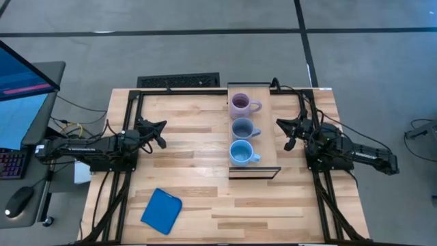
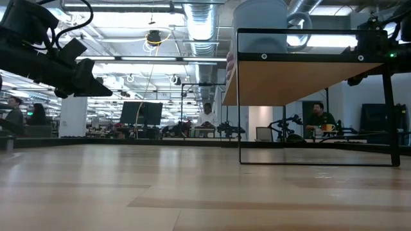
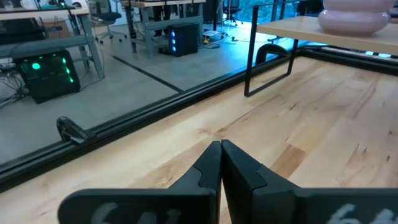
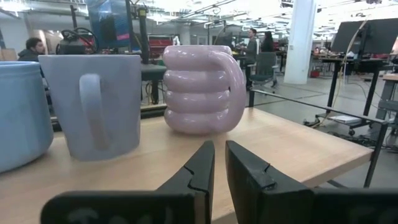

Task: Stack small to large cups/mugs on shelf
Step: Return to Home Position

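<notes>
Three mugs stand upright in a row on the light-wood shelf (image 1: 263, 147): the pale purple ribbed mug (image 1: 241, 104) at the far end, the grey-blue mug (image 1: 242, 128) in the middle, and the light blue mug (image 1: 242, 152) at the near end. Their handles point toward the table's right. My right gripper (image 1: 287, 133) is open and empty, just right of the shelf, facing the mugs (image 4: 202, 87). My left gripper (image 1: 160, 132) is shut and empty above the tabletop, left of the shelf.
A flat blue square pad (image 1: 162, 210) lies on the tabletop near the front left. The shelf stands on a thin dark frame (image 2: 239, 128) with open space under it. Cables run along the table's far corners. People sit in the room behind.
</notes>
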`<state>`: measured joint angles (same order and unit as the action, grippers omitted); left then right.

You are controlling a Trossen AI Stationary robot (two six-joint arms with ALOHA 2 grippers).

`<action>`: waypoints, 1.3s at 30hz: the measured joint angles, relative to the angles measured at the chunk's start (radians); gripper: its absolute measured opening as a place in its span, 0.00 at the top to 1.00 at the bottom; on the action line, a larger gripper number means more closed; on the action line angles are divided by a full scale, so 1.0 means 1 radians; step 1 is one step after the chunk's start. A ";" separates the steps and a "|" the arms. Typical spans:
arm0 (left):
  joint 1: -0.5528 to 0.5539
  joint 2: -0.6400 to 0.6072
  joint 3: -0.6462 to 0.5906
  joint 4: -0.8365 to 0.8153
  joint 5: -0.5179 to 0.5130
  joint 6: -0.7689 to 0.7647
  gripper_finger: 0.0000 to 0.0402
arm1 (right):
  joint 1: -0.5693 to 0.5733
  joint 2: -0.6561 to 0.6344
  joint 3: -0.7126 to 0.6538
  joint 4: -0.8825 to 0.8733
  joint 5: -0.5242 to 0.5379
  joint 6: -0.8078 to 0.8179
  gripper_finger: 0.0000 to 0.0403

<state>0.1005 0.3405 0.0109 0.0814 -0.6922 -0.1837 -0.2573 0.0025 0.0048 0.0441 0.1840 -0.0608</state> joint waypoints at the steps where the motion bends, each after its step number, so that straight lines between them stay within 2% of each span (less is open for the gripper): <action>1: 0.000 0.000 0.000 0.000 0.000 0.000 1.00 | 0.000 0.000 0.000 0.000 0.000 0.000 0.84; 26: 0.000 -0.001 -0.001 0.000 0.000 0.000 1.00 | 0.000 0.000 0.000 0.000 0.000 0.000 0.84; 33: 0.000 -0.001 -0.001 0.000 -0.002 0.056 1.00 | 0.000 0.000 0.000 0.000 0.000 0.000 0.84; 36: 0.000 -0.031 -0.001 0.000 0.004 0.113 1.00 | 0.000 0.000 0.000 0.000 0.000 0.000 0.84; 39: 0.002 -0.126 -0.001 -0.001 0.009 0.178 1.00 | 0.000 0.000 0.000 0.000 0.000 0.000 0.84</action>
<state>0.1026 0.2148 0.0101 0.0807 -0.6833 -0.0056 -0.2573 0.0029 0.0048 0.0437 0.1837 -0.0605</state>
